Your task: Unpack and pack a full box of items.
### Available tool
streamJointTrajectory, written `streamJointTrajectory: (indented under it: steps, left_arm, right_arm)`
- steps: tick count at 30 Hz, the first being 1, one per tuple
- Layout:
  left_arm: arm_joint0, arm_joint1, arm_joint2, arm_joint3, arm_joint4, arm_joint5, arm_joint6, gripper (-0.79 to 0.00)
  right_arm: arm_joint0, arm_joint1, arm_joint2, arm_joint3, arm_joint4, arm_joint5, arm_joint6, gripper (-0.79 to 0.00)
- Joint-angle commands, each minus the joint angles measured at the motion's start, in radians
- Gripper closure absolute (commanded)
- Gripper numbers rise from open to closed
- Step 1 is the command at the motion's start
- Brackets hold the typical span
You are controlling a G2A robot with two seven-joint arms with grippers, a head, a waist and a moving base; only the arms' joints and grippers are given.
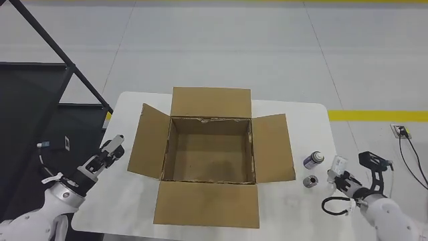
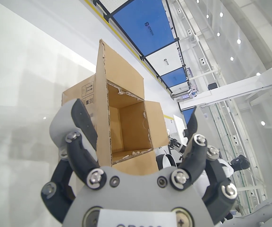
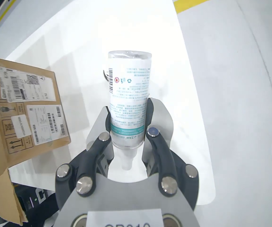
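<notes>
An open cardboard box stands in the middle of the white table, all flaps folded out and its inside bare. My left gripper is at the table's left edge, just outside the left flap. Its fingers are spread apart, nothing between them, with the box ahead of it. My right gripper is shut on a clear bottle with a white printed label, held above the table's right end. In the top view this gripper is right of two small cans.
The nearer can lies close to the bottle. The box's labelled right side wall is beside the right gripper. A black metal frame stands left of the table. A cable lies on the floor at right.
</notes>
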Motion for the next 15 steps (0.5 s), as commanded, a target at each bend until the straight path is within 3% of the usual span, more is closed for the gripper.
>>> streamJointTrajectory:
  steps: [1, 7, 13, 15]
  left_arm:
    - [0.001, 0.001, 0.000, -0.001, 0.002, 0.001, 0.004, -0.785]
    - [0.015, 0.002, -0.005, -0.005, -0.002, 0.001, 0.024, -0.785]
    - [0.025, 0.004, -0.008, -0.008, -0.002, 0.002, 0.041, -0.785]
    - [0.027, 0.004, -0.008, -0.010, -0.003, 0.003, 0.045, -0.785]
  right_arm:
    - [0.050, 0.010, 0.003, 0.117, 0.005, -0.067, -0.006, 0.000]
    - [0.172, 0.037, 0.008, 0.347, -0.027, -0.134, -0.034, 0.000]
    - [0.233, 0.058, 0.000, 0.444, -0.043, -0.158, -0.018, 0.000]
    - [0.248, 0.063, -0.008, 0.461, -0.047, -0.156, -0.009, -0.132]
